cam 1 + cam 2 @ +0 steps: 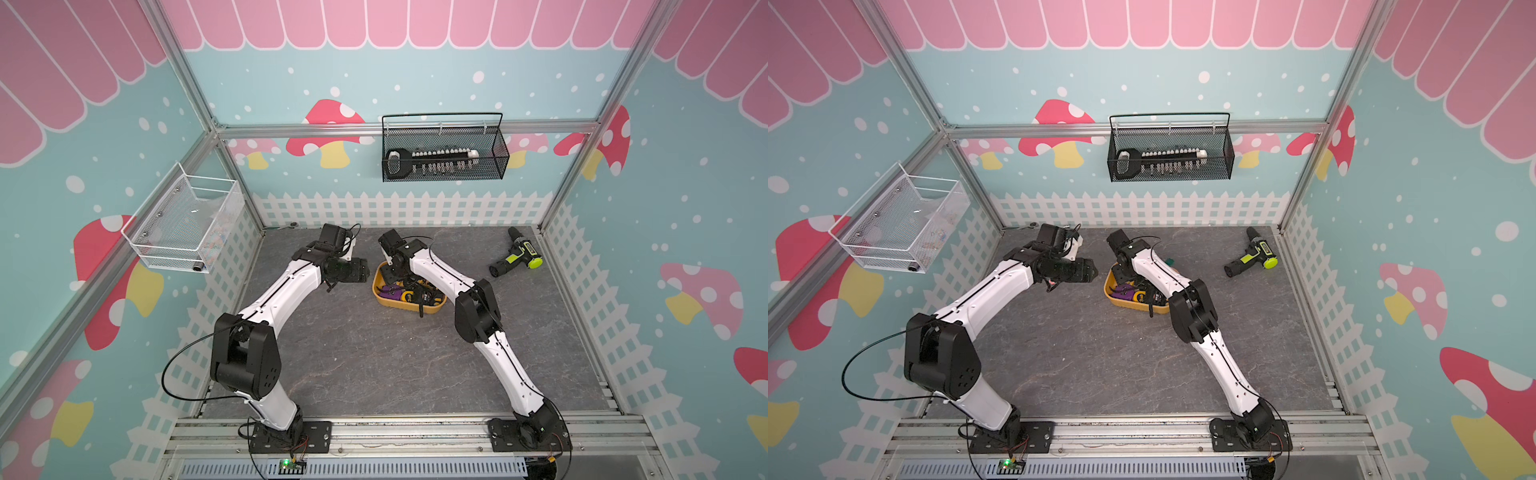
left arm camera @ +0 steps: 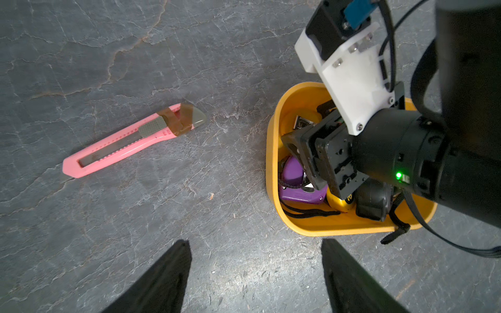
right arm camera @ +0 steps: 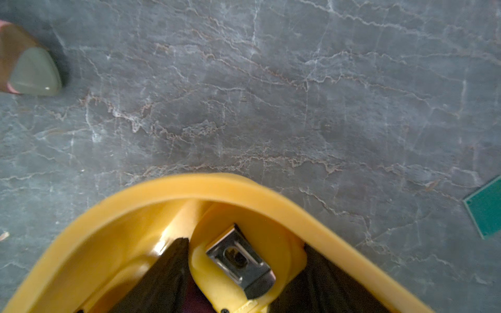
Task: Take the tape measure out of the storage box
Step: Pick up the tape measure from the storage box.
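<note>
The yellow-orange storage box sits on the grey table at mid-back. My right gripper reaches down into its far corner. Its two black fingers press on both sides of a yellow tape measure with a metal belt clip, which still lies inside the box. The left wrist view shows that tape measure beside a purple one and a yellow-black one in the box. My left gripper hangs open over bare table just left of the box, holding nothing.
A pink utility knife lies on the table left of the box. A green and black drill lies at the back right. A green card is beside the box. On the walls hang a black mesh basket and a white one.
</note>
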{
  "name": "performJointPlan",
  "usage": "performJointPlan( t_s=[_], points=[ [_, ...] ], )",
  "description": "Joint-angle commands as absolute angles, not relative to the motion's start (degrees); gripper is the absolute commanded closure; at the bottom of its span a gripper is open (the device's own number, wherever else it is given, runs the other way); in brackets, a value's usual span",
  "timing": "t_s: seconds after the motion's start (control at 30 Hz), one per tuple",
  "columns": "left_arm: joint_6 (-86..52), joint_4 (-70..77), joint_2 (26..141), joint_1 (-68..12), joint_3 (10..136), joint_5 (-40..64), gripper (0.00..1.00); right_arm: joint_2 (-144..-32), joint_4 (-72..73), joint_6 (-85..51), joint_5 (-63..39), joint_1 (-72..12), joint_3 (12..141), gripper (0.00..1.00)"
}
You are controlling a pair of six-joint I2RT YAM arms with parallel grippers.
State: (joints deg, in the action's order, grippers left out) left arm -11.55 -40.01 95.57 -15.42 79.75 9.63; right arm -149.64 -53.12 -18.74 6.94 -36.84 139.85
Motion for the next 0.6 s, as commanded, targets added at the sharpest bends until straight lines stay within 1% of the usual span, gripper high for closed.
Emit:
performJointPlan(
  t_s=[0.0, 0.03, 0.2, 0.23, 0.4, 0.43, 0.57],
  points=[
    [-10.81, -39.72, 94.13, -15.21, 79.71, 9.34, 0.21, -156.68, -62.64, -19.48, 8.64, -37.35, 139.32, 0.33],
    [-10.89, -39.77, 93.97, -15.21, 79.67, 9.36, 0.21, -157.01, -63.20, -19.23, 8.72, -37.35, 139.94, 0.35],
    [-10.99, -39.77, 93.43, -15.25, 79.28, 9.21, 0.21, -156.03, -64.07, -18.21, 7.45, -37.62, 139.88, 0.52],
    [-10.99, -39.68, 93.27, -15.22, 79.28, 9.16, 0.21, -155.29, -63.99, -17.90, 7.71, -37.79, 139.68, 0.54],
    [-11.07, -39.69, 92.76, -15.21, 79.27, 8.74, 0.21, -149.12, -61.02, -16.81, 10.10, -38.31, 137.46, 0.55],
    [-11.07, -39.70, 92.63, -15.22, 79.28, 8.66, 0.21, -147.47, -60.12, -16.62, 10.57, -38.28, 136.84, 0.53],
    [-10.75, -39.72, 92.18, -15.65, 79.54, 7.22, 0.21, -142.73, -58.17, -15.79, 10.36, -38.26, 136.49, 0.53]
  ],
)
